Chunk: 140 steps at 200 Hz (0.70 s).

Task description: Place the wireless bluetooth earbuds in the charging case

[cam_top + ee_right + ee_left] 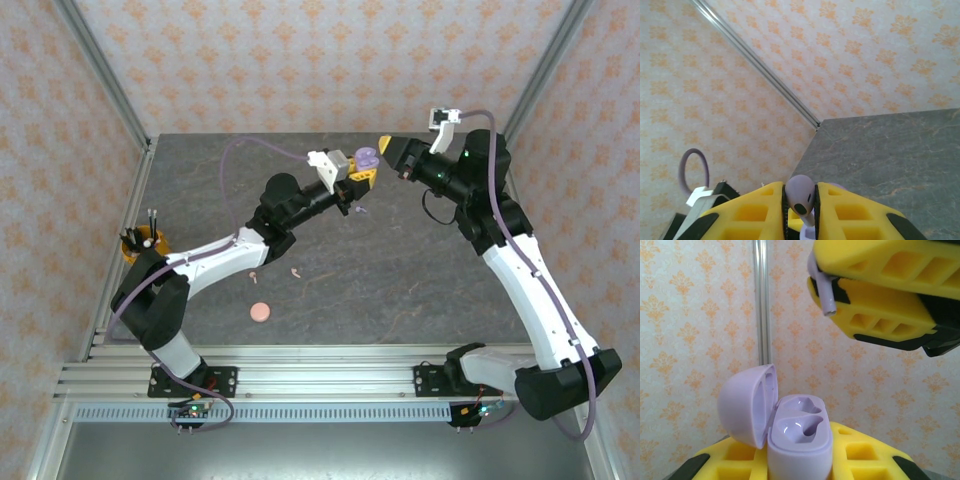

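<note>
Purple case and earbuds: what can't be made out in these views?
- Purple case base: left wrist view, cut off by the bottom edge.
- Purple earbud stem: right wrist view, mostly hidden between the jaws.
- Pink earbuds on the table: top view, too small to tell which way they lie.

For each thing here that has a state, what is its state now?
Purple charging case: lid open, both sockets empty.
Purple earbud: clamped, not yet inserted.
Left gripper: shut on that case.
Right gripper: shut on that earbud.
Pink earbuds: lying loose.
Pink case: looks closed.
</note>
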Each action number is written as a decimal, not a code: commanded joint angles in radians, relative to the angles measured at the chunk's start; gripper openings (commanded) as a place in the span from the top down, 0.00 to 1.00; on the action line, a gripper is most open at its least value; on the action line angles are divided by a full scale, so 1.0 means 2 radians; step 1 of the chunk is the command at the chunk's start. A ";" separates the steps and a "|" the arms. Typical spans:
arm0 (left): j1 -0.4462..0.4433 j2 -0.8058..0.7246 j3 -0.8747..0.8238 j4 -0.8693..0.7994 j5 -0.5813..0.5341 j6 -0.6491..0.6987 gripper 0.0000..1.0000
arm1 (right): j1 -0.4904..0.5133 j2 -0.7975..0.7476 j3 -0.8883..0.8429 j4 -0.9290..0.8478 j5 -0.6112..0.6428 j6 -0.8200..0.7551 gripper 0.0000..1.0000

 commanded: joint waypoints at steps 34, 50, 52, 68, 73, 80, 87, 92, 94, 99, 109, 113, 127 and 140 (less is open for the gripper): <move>0.007 0.009 0.029 0.010 0.013 -0.002 1.00 | 0.000 -0.005 -0.013 0.026 -0.036 0.000 0.79; 0.007 0.010 0.032 0.008 0.015 -0.003 1.00 | 0.001 -0.002 -0.013 0.020 -0.038 -0.005 0.79; 0.007 0.010 0.032 0.008 0.016 -0.002 1.00 | 0.001 -0.002 -0.013 0.019 -0.038 -0.005 0.79; 0.007 0.010 0.033 0.006 0.017 -0.002 1.00 | 0.002 0.000 -0.013 0.019 -0.040 -0.005 0.79; 0.007 0.010 0.034 0.006 0.017 -0.002 1.00 | 0.003 0.001 -0.013 0.019 -0.041 -0.005 0.79; 0.007 0.011 0.034 0.006 0.017 -0.002 1.00 | 0.004 0.002 -0.013 0.019 -0.042 -0.005 0.79; 0.007 0.011 0.034 0.007 0.017 -0.003 1.00 | 0.004 0.003 -0.012 0.019 -0.042 -0.006 0.79; 0.007 0.010 0.034 0.006 0.017 -0.002 1.00 | 0.005 0.004 -0.012 0.019 -0.042 -0.006 0.79; 0.007 0.010 0.034 0.006 0.017 -0.003 1.00 | 0.006 0.005 -0.012 0.019 -0.043 -0.006 0.79; 0.007 0.010 0.034 0.006 0.017 -0.002 1.00 | 0.007 0.005 -0.013 0.018 -0.043 -0.007 0.79; 0.007 0.010 0.034 0.006 0.017 -0.002 1.00 | 0.008 0.005 -0.013 0.017 -0.043 -0.008 0.80; 0.007 0.010 0.034 0.006 0.017 -0.003 1.00 | 0.008 0.005 -0.014 0.015 -0.042 -0.009 0.80; 0.007 0.008 0.034 0.007 0.017 -0.003 1.00 | 0.010 0.005 -0.015 0.013 -0.041 -0.011 0.80; 0.007 0.007 0.034 0.007 0.017 -0.003 1.00 | 0.010 0.005 -0.017 0.014 -0.040 -0.012 0.80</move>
